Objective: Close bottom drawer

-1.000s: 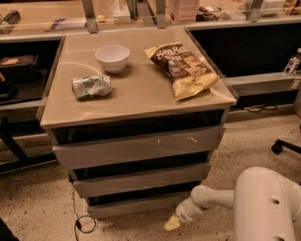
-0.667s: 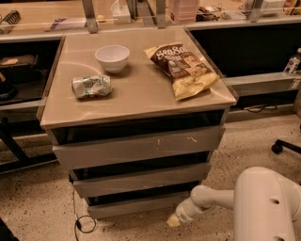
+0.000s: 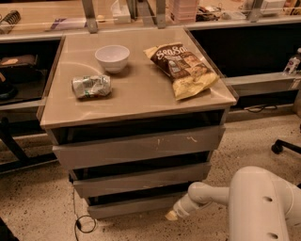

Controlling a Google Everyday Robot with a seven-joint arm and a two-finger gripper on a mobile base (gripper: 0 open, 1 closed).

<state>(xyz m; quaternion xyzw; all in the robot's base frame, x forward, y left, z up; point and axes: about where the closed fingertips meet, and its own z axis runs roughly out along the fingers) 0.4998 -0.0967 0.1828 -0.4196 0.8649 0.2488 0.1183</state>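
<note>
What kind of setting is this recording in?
Probably an office or lab: grey drawer cabinet, chair base on wheels, cluttered benches behind. The end effector sits low by the bottom drawer's right end.

Cannot see into the bottom drawer (image 3: 134, 205); only shadow above its front. Cannot make out the tool (image 3: 171, 215), low by that drawer's right end, beyond a pale tip. Cannot follow the white arm (image 3: 263, 207) past the right and bottom edges. Cannot read the crumpled can (image 3: 91, 86) on the surface (image 3: 141, 96). Cannot identify the clutter (image 3: 188, 8) cropped along the top edge.
</note>
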